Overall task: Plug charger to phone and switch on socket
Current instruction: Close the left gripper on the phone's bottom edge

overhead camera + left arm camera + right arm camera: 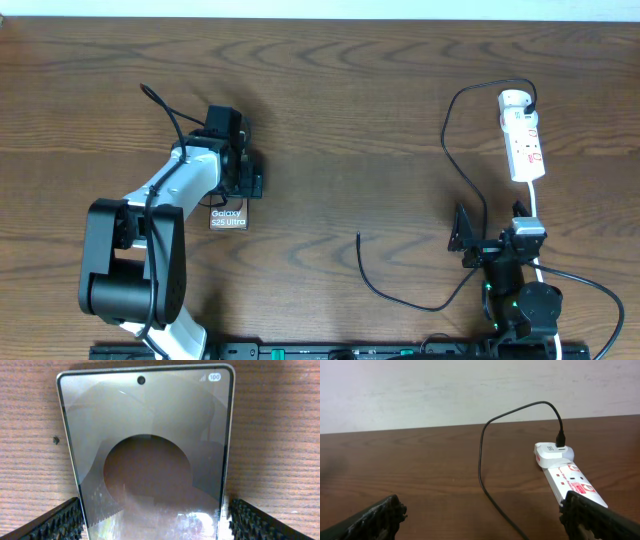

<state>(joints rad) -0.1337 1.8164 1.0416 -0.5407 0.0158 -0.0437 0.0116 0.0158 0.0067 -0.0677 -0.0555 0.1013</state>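
The phone lies flat on the wooden table, mostly under my left arm, with white "Galaxy" lettering showing. In the left wrist view the phone fills the frame. My left gripper is open, one finger on each side of the phone's lower end. The white socket lies at the far right. The charger runs from its far end in a loop to a free tip mid-table. My right gripper is open just short of the socket, and the charger runs between its fingers.
A white cord leaves the socket's near end toward the right arm's base. A black arm cable loops at the right edge. A pale wall stands behind the table's far edge. A dark speck lies left of the phone.
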